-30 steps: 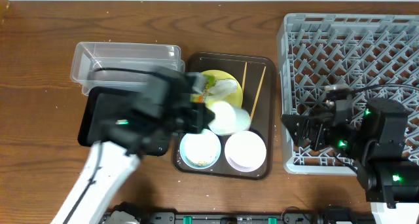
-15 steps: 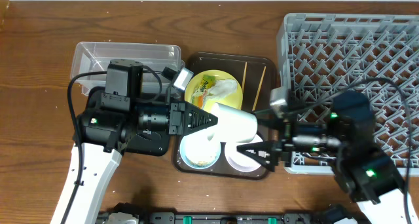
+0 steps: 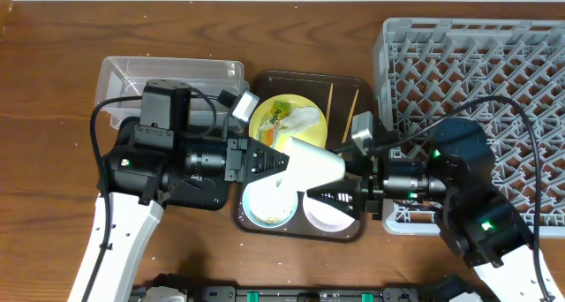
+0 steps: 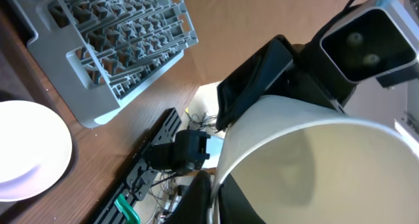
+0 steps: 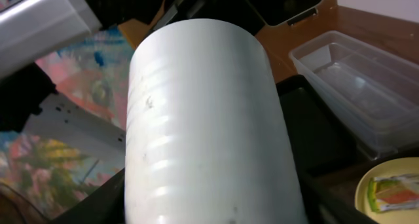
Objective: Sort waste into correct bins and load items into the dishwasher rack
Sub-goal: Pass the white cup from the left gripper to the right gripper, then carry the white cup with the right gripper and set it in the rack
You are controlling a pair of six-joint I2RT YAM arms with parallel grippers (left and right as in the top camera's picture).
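Note:
My left gripper [image 3: 284, 162] is shut on the rim of a white cup [image 3: 314, 164] and holds it on its side above the brown serving tray [image 3: 357, 86]. The left wrist view shows the cup's inside [image 4: 314, 165] with my fingers [image 4: 213, 199] pinching the rim. My right gripper [image 3: 334, 187] is closed on the cup, one finger on each side. The yellow plate [image 3: 311, 136] carries the wrapper [image 3: 276, 118] and tissue wad [image 3: 305, 117]. The light blue bowl [image 3: 268, 204] and white-pink bowl [image 3: 332, 210] sit below it. Chopsticks [image 3: 348, 122] lie on the tray.
The grey rack [image 3: 477, 72] stands at the right. The clear tub [image 3: 168, 76] is at the back left, with the black tray [image 3: 125, 156] in front of it, mostly under my left arm. Both also show in the right wrist view [image 5: 360, 80].
My left arm lifted the white cup up from the tray and now holds still. My right gripper has moved left until its fingers flank the cup.

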